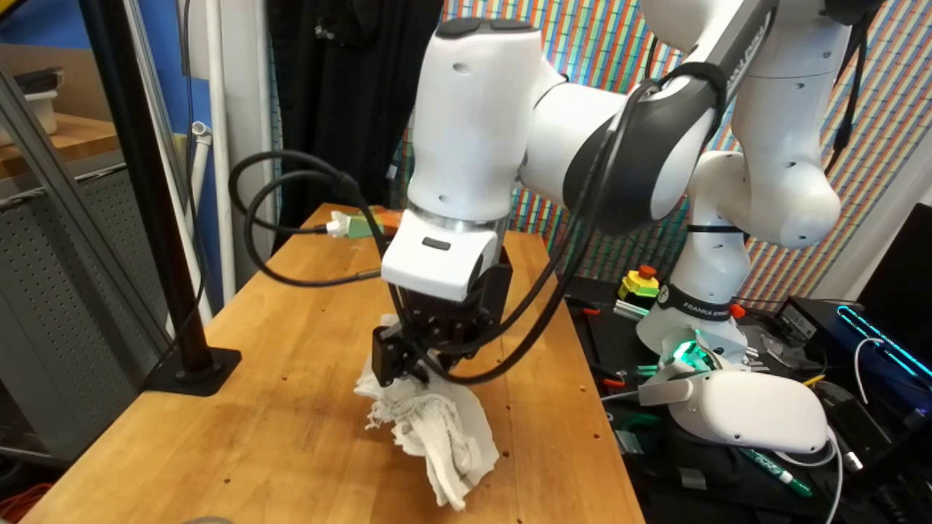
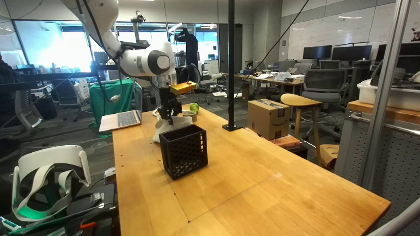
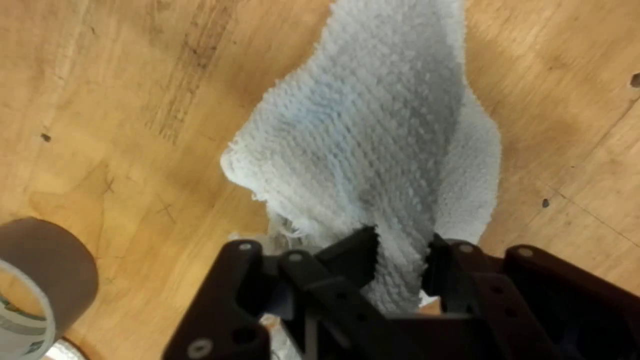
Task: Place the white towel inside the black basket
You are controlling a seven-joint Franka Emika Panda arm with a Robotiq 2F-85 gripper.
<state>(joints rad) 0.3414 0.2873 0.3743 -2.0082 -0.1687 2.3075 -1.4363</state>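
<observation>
white towel (image 3: 370, 125): on the table (image 2: 249, 170), near the black basket (image 2: 187, 152). gripper (image 3: 401, 262): fingers (image 3: 352, 252) pinching a fold (cloth bunched between them). step in hand, seemingly: the grasp. next move calls for: lift clear of the basket, carry over, let go inside.

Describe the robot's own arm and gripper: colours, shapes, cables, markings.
The arm is white, with smooth rounded sections and dark panels. A black strap ties black cables to it. The dark base collar bears FRANKA lettering. The gripper is black and angular, with pale screw heads.
</observation>
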